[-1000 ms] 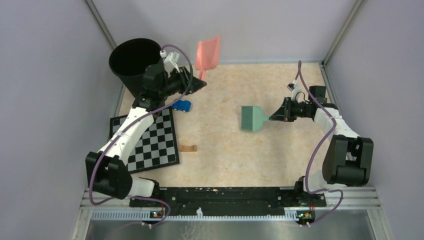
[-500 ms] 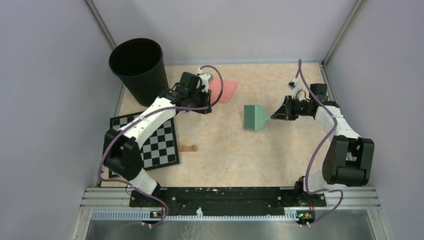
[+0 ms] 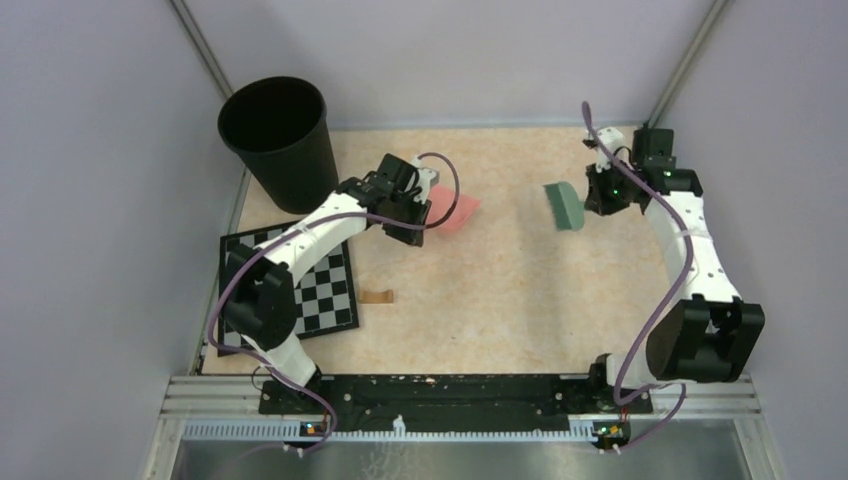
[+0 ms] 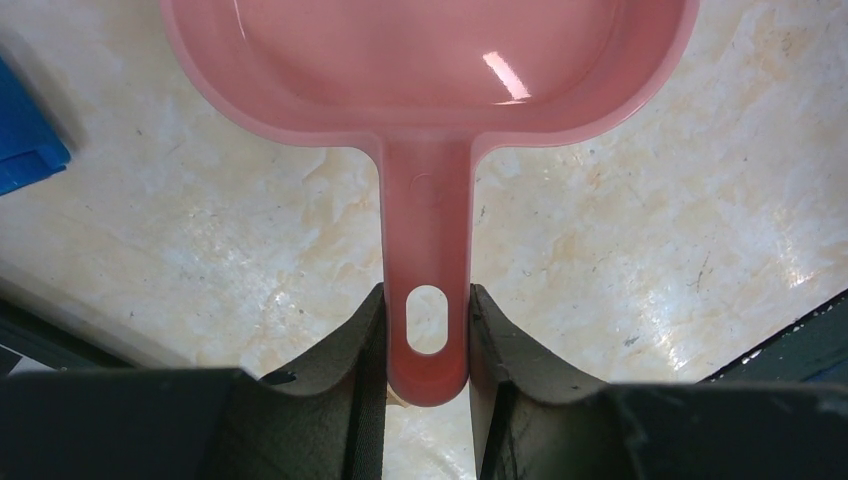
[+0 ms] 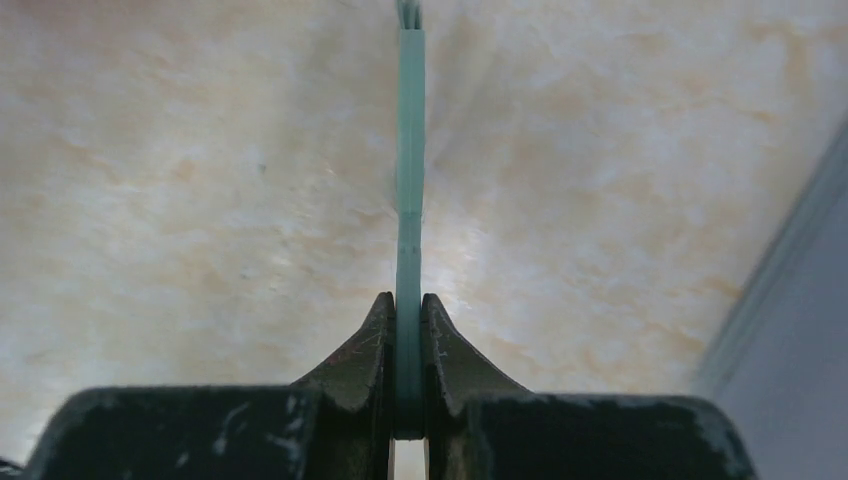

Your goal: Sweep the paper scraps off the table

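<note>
No paper scraps show in any view on the peach marbled table (image 3: 500,290). My left gripper (image 3: 418,215) is shut on the handle of the pink dustpan (image 3: 453,210), which lies low over the table at back centre-left. In the left wrist view the pads grip the handle's end (image 4: 427,345) and the pan (image 4: 430,70) looks empty. My right gripper (image 3: 600,195) is shut on the green brush (image 3: 563,205) at the back right. In the right wrist view its thin handle (image 5: 409,150) runs straight out from my gripper (image 5: 408,340).
A black bin (image 3: 275,125) stands at the back left corner. A chequered board (image 3: 300,285) lies at the left, with a small brown piece (image 3: 377,296) beside it. A blue object's corner (image 4: 25,140) shows left of the dustpan. Grey walls enclose the table.
My left arm brought the dustpan from up beside the bin down and right to the table. My right arm carried the brush from mid-table to the back right and turned it.
</note>
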Tool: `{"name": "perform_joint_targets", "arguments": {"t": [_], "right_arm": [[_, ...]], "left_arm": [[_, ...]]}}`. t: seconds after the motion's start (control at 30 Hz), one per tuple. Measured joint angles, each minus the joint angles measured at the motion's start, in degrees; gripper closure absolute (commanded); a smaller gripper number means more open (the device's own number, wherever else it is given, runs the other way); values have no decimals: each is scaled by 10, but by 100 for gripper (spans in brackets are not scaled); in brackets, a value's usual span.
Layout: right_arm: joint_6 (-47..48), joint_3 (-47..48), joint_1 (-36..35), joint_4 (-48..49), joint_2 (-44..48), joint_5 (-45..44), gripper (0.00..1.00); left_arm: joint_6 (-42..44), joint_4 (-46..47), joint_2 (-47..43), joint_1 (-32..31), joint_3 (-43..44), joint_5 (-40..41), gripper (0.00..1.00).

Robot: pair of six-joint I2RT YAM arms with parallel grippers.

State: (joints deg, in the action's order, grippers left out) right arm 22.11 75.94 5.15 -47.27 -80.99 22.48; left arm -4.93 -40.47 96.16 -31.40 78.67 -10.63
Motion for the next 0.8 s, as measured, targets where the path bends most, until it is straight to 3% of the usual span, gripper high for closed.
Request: {"name": "perform_joint_targets", "arguments": {"t": [0.07,0.17,0.37,0.57,0.73,0.8], "right_arm": [[35,-14,-30,23,15,-89,100],[117,-120,-109,116,68,-243,100],[238,-308,-213,260,104,-414,100],[287,-366,-233,382,114,-485,100],[270,-377,-243,350,120,-469,100],[245,-377,-243,314,136,-442,91]], "left_arm": [[2,2,0,-2,-10,0,100],[4,0,5,-9,-24,0,99],[4,8,56,-19,-23,-1,95],[3,14,111,-23,-16,-2,79],[-3,27,114,-24,-7,-20,75],[-8,37,114,-24,-7,-37,74]]}}
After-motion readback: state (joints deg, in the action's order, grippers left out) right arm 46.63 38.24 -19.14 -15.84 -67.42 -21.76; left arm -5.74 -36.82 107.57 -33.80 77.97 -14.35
